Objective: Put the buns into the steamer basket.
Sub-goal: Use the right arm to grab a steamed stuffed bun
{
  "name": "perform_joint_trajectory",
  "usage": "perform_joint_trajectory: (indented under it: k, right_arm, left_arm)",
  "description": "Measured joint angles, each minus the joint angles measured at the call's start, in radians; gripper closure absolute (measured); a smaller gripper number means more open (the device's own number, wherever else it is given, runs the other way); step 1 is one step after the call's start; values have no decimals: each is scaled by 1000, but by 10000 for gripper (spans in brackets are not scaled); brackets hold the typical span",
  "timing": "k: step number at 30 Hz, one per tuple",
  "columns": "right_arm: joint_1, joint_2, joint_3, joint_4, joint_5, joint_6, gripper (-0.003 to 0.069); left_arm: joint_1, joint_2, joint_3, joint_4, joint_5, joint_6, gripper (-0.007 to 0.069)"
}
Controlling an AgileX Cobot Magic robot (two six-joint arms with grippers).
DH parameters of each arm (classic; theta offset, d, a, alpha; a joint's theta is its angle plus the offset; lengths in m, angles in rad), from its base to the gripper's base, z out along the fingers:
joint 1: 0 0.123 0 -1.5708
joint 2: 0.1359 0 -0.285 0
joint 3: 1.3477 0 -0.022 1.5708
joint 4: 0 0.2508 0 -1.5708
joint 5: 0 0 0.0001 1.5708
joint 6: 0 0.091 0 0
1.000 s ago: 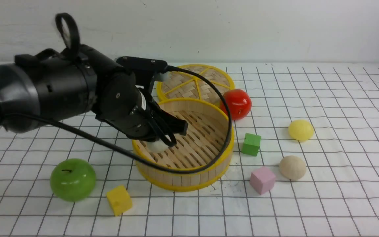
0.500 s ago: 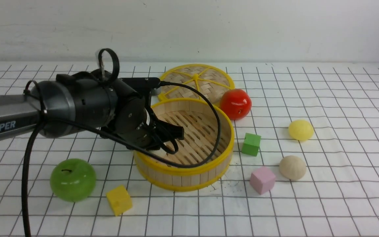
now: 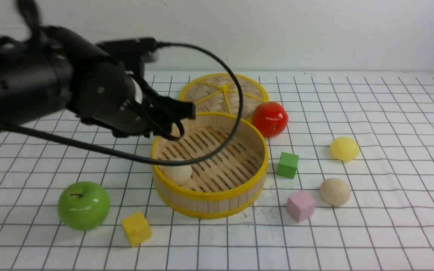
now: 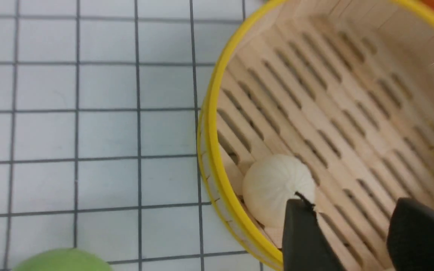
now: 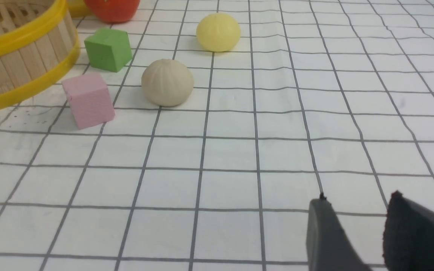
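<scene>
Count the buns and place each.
3. One beige bun in the steamer basket; another right of the pink cube; the yellow bun right of the green cube. The arm may hide more.

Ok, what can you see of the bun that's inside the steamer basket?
The bun is a small, pale cream ball, matte, with fine pleats meeting at its top. It sits on the slatted floor of the steamer basket, close against the wall on the robot's near-left side, its base hidden by the rim. The left gripper hangs open above, not touching it.
</scene>
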Motion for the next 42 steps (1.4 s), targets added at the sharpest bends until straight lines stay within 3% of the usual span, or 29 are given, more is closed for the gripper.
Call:
perform_joint_trajectory:
  k: [5, 10, 15, 27, 42]
  right_arm:
    - [0, 0, 0, 0, 0, 0, 420]
    - [0, 0, 0, 0, 0, 0, 420]
    - [0, 0, 0, 0, 0, 0, 420]
    - [0, 0, 0, -1, 0, 0, 420]
    - [0, 0, 0, -1, 0, 0, 420]
  left_arm:
    - [0, -232, 0, 0, 136, 0, 387]
    - [0, -485, 20, -14, 395, 20, 520]
    - [0, -699, 138, -66, 451, 97, 634]
    - [0, -1130, 428, -160, 315, 149, 638]
    - [0, -1160, 434, -164, 317, 150, 638]
